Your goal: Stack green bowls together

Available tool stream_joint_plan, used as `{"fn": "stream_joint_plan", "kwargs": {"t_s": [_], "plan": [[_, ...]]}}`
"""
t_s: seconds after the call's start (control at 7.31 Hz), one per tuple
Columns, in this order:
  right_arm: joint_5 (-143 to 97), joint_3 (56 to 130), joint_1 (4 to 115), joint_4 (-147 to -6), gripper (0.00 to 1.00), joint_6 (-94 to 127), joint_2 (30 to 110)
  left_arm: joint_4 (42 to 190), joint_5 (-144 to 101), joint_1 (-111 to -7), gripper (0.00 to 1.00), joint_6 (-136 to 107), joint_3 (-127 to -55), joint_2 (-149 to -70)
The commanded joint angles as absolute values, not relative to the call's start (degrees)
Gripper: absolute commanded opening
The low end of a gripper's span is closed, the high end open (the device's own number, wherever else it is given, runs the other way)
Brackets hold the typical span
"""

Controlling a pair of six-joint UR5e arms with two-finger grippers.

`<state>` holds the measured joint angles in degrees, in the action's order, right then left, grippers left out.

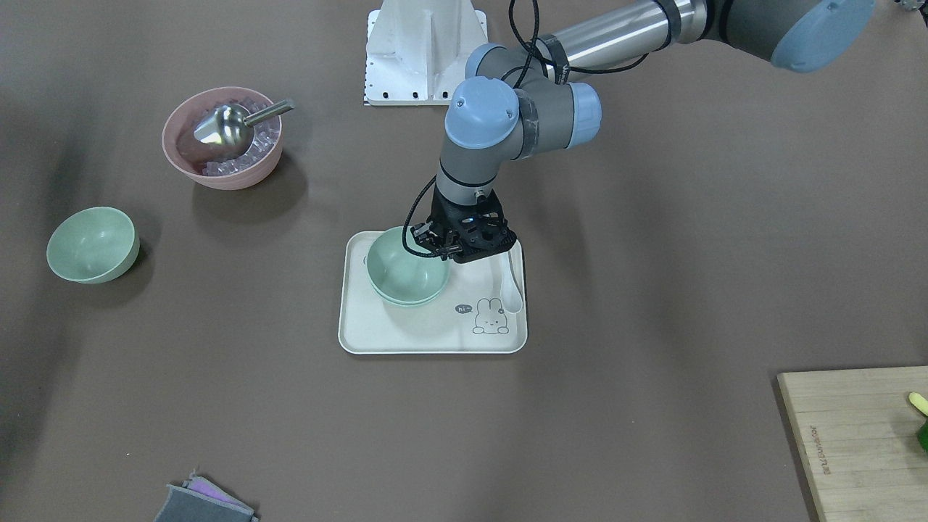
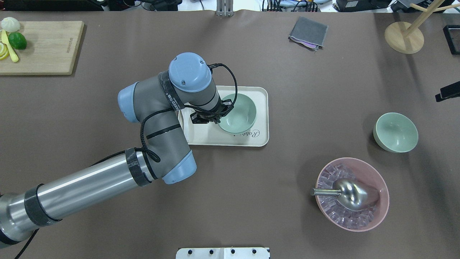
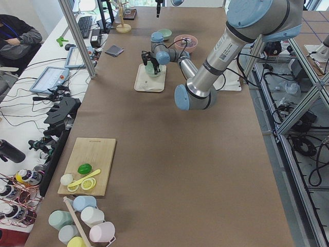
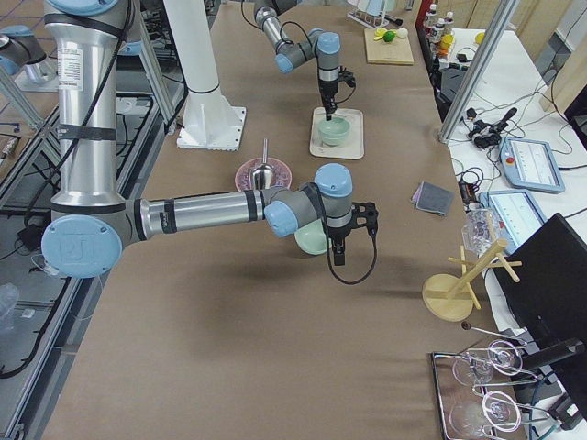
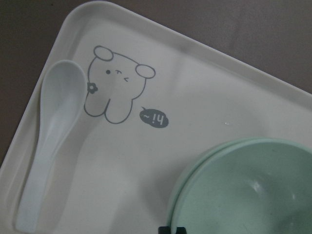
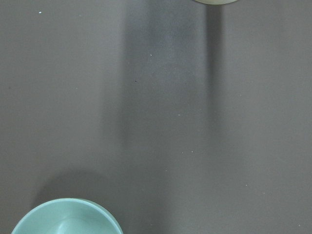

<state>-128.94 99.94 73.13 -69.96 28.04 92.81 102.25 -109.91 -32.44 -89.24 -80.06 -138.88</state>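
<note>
Two green bowls (image 1: 402, 272) sit nested on the white tray (image 1: 435, 333); they also show in the overhead view (image 2: 239, 113) and the left wrist view (image 5: 253, 190). My left gripper (image 1: 433, 243) stands over the stack's rim nearest the robot and looks shut on the top bowl's rim. A third green bowl (image 2: 395, 132) stands alone on the table, also in the front view (image 1: 93, 244) and at the bottom left of the right wrist view (image 6: 68, 219). My right gripper (image 4: 337, 252) hangs beside this bowl; it shows in the exterior right view and at the edges of the left and overhead views, but I cannot tell if it is open.
A white spoon (image 1: 513, 286) lies on the tray beside the stack. A pink bowl (image 2: 377, 212) with ice and a metal scoop stands near the lone bowl. A cutting board (image 2: 39, 46), a grey cloth (image 2: 308, 33) and a wooden stand (image 2: 404, 36) line the far edge.
</note>
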Motion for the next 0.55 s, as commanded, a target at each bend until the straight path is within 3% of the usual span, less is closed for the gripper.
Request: {"fn": "stream_joint_plan", "kwargs": {"t_s": [0.0,0.41], "plan": [[-128.94,99.93,73.13,-69.96,1.0,28.04,92.81,102.39,-109.86,-32.43,0.0,-89.03,-80.24,-138.87],[-128.94,99.93,73.13,-69.96,1.0,28.04,92.81,102.3,-109.95,-32.43,0.0,-88.95,-81.21,-138.87]]}}
